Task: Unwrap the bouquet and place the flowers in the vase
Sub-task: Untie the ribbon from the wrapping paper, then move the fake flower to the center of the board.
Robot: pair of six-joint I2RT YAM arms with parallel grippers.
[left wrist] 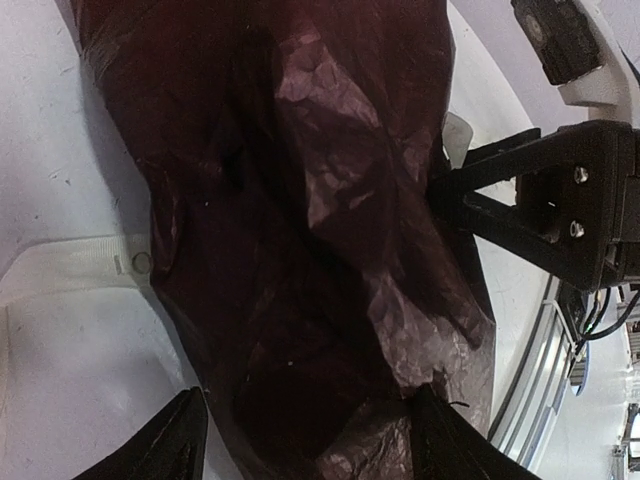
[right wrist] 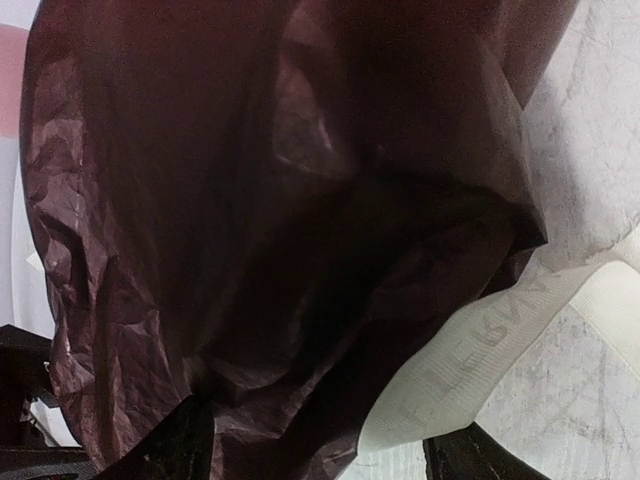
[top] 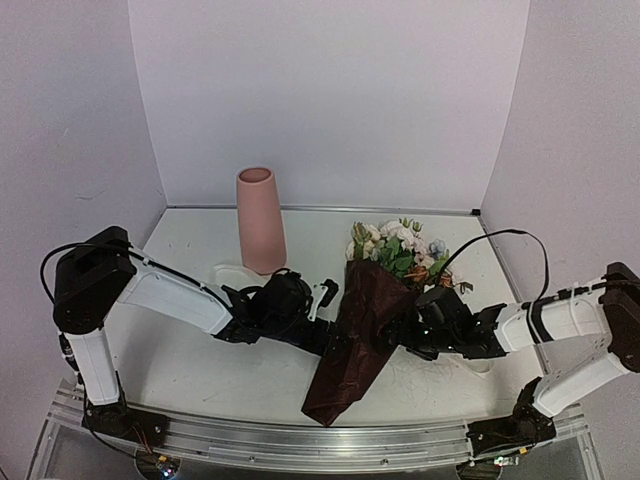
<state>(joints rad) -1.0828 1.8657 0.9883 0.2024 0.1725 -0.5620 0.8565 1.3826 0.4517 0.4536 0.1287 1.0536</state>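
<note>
The bouquet lies on the table, its flowers [top: 398, 248] pointing to the back wall and its dark red wrapping paper [top: 352, 345] tapering toward the near edge. My left gripper [top: 326, 300] is at the wrap's left side and my right gripper [top: 402, 334] at its right side. In the left wrist view the left gripper [left wrist: 310, 445] stands open, its fingers either side of the crinkled paper [left wrist: 300, 200]. The right gripper [right wrist: 325, 452] is open too, with paper [right wrist: 250, 200] and cream ribbon [right wrist: 490, 350] between its fingers. The salmon-pink vase [top: 260, 220] stands upright at the back left.
A length of cream ribbon [left wrist: 70, 270] trails over the white table left of the wrap. The right gripper's black frame [left wrist: 545, 205] shows just beyond the wrap in the left wrist view. The table's metal front rail [top: 300, 445] runs along the near edge.
</note>
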